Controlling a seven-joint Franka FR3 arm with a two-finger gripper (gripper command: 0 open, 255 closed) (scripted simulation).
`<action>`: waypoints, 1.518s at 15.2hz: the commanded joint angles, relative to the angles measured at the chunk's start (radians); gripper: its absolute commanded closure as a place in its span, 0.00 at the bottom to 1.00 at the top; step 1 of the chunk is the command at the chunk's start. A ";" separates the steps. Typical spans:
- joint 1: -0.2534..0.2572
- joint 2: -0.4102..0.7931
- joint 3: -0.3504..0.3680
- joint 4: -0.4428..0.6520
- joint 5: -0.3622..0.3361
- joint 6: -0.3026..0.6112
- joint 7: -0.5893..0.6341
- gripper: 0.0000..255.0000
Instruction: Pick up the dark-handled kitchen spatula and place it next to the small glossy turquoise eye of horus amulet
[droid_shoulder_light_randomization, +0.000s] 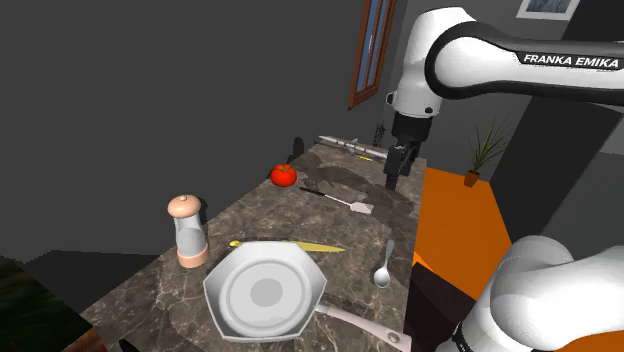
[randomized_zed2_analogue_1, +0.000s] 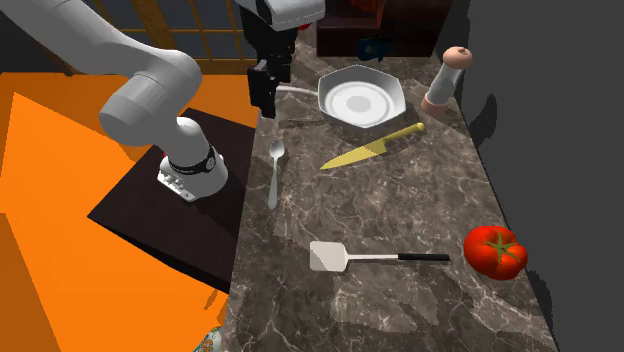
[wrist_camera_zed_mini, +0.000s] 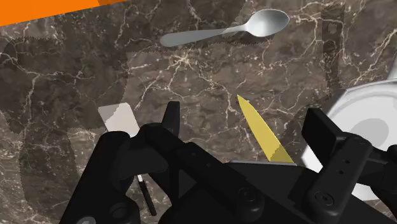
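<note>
Two exterior views face oppositely across the counter (droid_shoulder_light_randomization: 290, 215).

tomato (randomized_zed2_analogue_1: 494, 250), spoon (randomized_zed2_analogue_1: 274, 172), yellow knife (randomized_zed2_analogue_1: 372, 147), pan (randomized_zed2_analogue_1: 388, 108), grinder (randomized_zed2_analogue_1: 445, 80) on marble counter (randomized_zed2_analogue_1: 400, 215)

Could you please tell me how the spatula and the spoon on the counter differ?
The spatula has a flat, pale squarish blade and a black handle; the spoon is grey all over with an oval bowl. The spatula lies near the tomato, the spoon near the pan. In the second exterior view the spatula runs across, the spoon up and down. Both lie flat on the dark marbled counter.
</note>
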 joint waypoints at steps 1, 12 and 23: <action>0.000 0.000 0.000 0.000 0.000 0.000 0.000 0.00; -0.016 0.310 -0.117 -0.004 -0.054 0.356 -0.186 0.00; -0.014 0.714 -0.204 0.174 0.001 0.617 -0.389 0.00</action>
